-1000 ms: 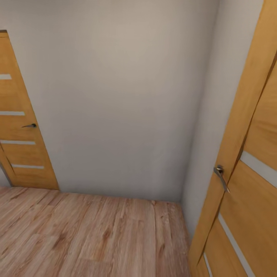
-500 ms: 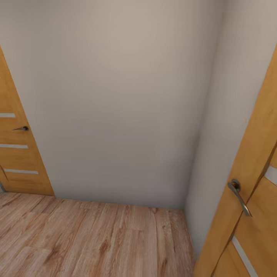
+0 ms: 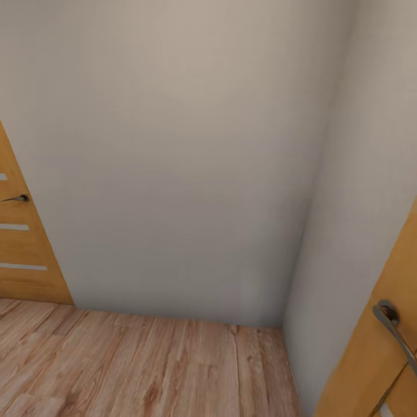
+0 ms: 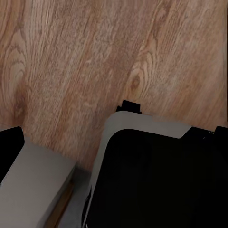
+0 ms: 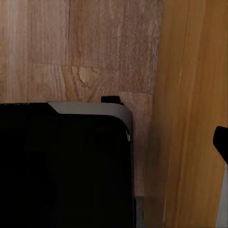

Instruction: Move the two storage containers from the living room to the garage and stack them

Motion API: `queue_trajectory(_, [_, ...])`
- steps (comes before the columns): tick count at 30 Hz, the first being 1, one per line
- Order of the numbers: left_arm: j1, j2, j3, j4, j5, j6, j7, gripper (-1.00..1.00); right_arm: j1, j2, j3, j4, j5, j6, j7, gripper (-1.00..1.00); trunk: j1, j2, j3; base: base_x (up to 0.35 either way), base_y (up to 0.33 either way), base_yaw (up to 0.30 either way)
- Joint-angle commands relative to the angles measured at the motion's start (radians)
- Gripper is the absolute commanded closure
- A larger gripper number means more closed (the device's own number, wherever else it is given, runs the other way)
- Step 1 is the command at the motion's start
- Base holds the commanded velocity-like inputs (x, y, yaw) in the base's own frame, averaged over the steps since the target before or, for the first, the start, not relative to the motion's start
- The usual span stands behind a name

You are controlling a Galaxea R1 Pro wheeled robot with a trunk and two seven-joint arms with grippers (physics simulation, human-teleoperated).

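Two doors frame the head view: a left door at 9 o'clock and a right door at 4 o'clock, both orange-tan wood veneer with pale horizontal strips on the left one. Compared with 1.0 s ago both doors sit further out toward the picture edges and the wall covers more of the frame; the whole picture has shifted, so the camera moved, not the doors. The wall is plain matte off-white, meeting a side wall in a corner at 5 o'clock. The floor is light wood plank with visible grain and knots. The right door carries a curved grey metal handle; the left door has a small dark lever. Wrist views show plank floor beneath dark robot body panels with grey trim. End effector states: cannot tell for either arm. No containers appear in these views.
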Motion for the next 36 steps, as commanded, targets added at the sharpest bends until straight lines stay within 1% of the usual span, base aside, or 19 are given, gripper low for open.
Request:
queue_trajectory(1, [-0.001,0.0,0.003,0.001,0.004,-0.003,0.001,-1.0,-0.001,0.0,0.009,0.003,-0.009,-0.006,0.0,-1.0,0.001,-0.001,-0.001,0.32,0.0,0.0])
queue_trajectory(11, [-0.001,0.001,0.003,0.001,0.004,-0.003,0.001,-1.0,-0.001,-0.001,0.009,0.003,-0.009,-0.006,-0.001,-1.0,0.001,-0.001,-0.001,0.32,0.0,0.0])
queue_trajectory(15, [-0.001,-0.001,0.003,0.0,0.004,-0.003,0.001,-1.0,-0.001,0.006,0.007,0.003,-0.01,-0.006,-0.002,-1.0,0.001,-0.001,-0.001,0.314,0.0,0.033])
queue_trajectory(20, [-0.001,-0.001,0.003,0.0,0.004,-0.003,0.001,-1.0,-0.001,0.01,0.007,0.003,-0.009,-0.006,-0.002,-1.0,0.001,-0.001,-0.001,0.291,0.0,0.215])
queue_trajectory(23, [-0.001,-0.001,0.003,0.001,0.004,-0.003,0.001,-1.0,-0.001,0.011,0.007,0.003,-0.009,-0.006,-0.002,-1.0,0.001,-0.001,-0.001,0.158,0.0,0.257])
queue_trajectory(36, [-0.001,-0.001,0.003,0.001,0.004,-0.003,0.001,-1.0,-0.001,0.011,0.007,0.003,-0.009,-0.006,-0.002,-1.0,0.001,-0.001,-0.001,0.017,0.0,0.266])
